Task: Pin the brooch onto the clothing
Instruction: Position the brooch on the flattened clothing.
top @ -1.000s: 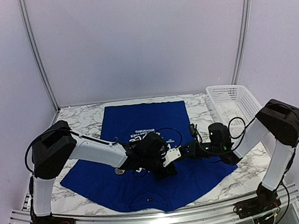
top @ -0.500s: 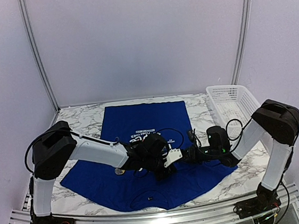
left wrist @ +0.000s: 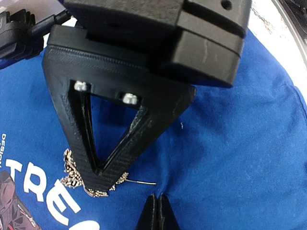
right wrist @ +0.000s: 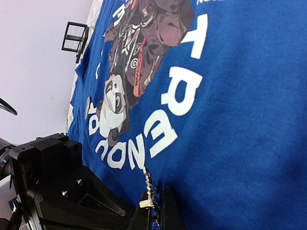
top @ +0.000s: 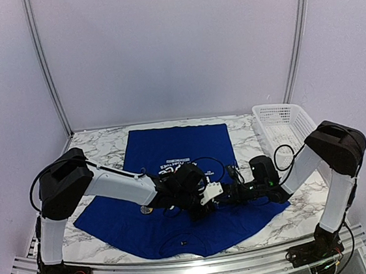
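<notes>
The royal-blue panda-print T-shirt [top: 177, 144] lies flat on the marbled white worktop [top: 95, 145]. Beside its white lettering [right wrist: 201, 38], the right fingers pinch the glittery gold-toned metal brooch [left wrist: 72, 175]. Just beside them, the left fingers are pressed together at the cloth.

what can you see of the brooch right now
The brooch is a small gold-toned, beaded-looking cluster lying on the blue clothing beside the white lettering. A thin straight pin sticks out sideways from it. The right hand covers its middle with a black tip; whether the pin pierces the fabric can't be told.
</notes>
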